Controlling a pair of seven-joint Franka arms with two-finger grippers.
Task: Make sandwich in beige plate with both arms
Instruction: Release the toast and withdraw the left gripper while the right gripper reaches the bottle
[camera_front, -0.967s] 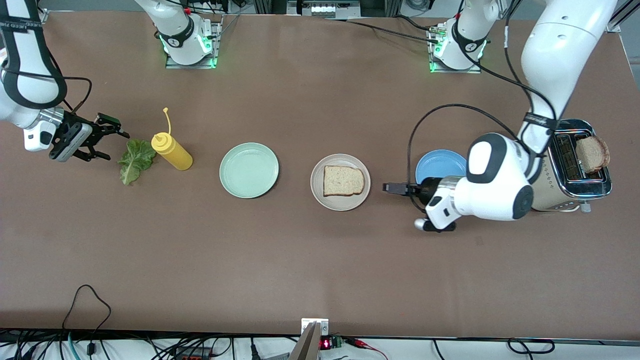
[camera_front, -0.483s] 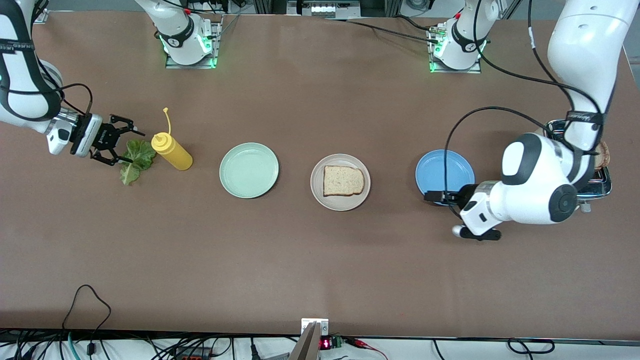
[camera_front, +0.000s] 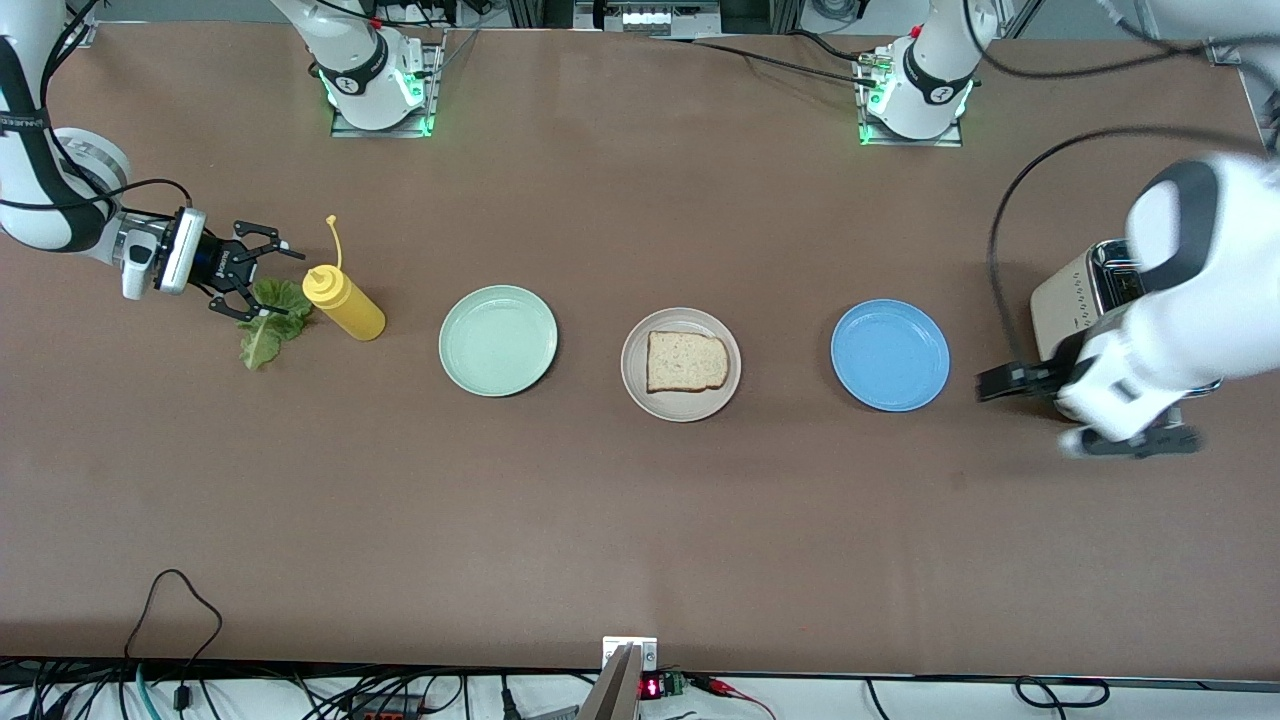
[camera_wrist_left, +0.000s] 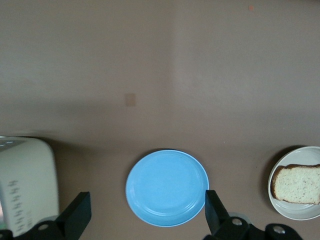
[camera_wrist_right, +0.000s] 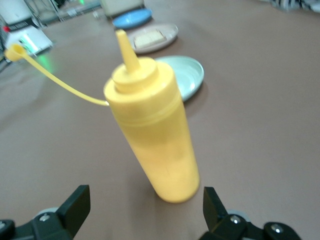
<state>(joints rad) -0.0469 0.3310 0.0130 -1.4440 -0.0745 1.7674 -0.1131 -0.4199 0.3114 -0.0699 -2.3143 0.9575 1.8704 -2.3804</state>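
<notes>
I am watching the right tool hanging low over the lettuce leaf at the right arm's end of the desk, its fingers spread wide and gripping nothing; the leaf's upper edge is lying right under the fingertips. Just beside that tool the yellow squeeze bottle is standing upright, touching or nearly touching the leaf's edge, so the room between tool and bottle is tight; in the right wrist view the bottle is filling the gap between the two open fingers. Toward the left arm from there, the mint green plate, the beige plate and the blue plate are sitting in a row, well apart from one another. One slice of bread is lying flat on the beige plate, inside its rim. The left tool is hanging open and empty between the blue plate's edge and the toaster, near the desk's end. A wide band of bare desk is running along the edge nearest the front camera, and another is lying between the plates and the arm bases.
</notes>
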